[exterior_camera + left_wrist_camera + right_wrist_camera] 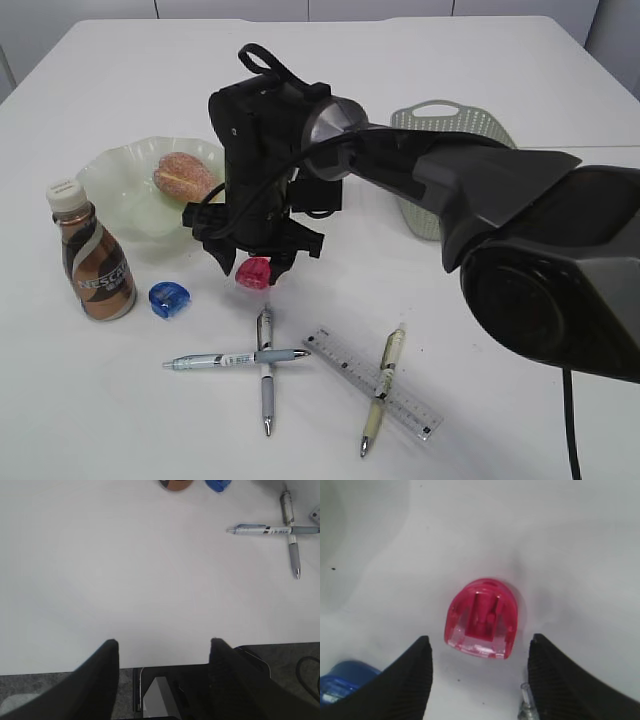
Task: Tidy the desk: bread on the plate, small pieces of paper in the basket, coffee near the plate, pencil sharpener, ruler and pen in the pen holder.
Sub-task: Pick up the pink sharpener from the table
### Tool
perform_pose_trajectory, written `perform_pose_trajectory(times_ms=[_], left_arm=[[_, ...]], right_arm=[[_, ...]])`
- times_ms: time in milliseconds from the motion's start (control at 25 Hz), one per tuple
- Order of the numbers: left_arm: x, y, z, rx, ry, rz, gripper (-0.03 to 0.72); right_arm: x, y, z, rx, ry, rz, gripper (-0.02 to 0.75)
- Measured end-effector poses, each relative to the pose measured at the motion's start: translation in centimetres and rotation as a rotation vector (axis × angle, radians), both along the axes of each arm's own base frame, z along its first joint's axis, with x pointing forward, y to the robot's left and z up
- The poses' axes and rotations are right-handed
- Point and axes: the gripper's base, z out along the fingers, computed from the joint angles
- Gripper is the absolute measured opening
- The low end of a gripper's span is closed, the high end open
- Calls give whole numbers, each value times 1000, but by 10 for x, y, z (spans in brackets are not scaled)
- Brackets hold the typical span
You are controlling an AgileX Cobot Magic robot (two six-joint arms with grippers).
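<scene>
Counting sharpeners: one red [482, 619], one blue [169, 298] (pens: three [266, 365]).

The right arm [500, 220] is a thick dark-grey shell with a silvery round joint cap; black cables loop around its boxy black wrist; the right tool [479, 680] has two black fingers with finely ribbed inner faces; the left tool [162, 680] is matte black.

The white worktop [480, 80] carries a green plate [120, 190], a coffee bottle [92, 262], a blue sharpener [169, 298], a red sharpener [253, 272], two crossed pens [262, 358], a clear ruler [372, 380] under a third pen [383, 386], and a basket [440, 135].
</scene>
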Motion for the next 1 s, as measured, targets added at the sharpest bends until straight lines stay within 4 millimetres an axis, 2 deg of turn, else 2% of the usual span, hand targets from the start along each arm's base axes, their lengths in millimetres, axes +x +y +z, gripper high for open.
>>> perform_pose_trajectory(times_ms=[720,1000], left_arm=[[0,0,0,0,0,0,424],[0,0,0,0,0,0,424]], right_arm=[[5,-1,-2,-16,-47,4,446],[4,-1,-15,-30,-17,3,446]])
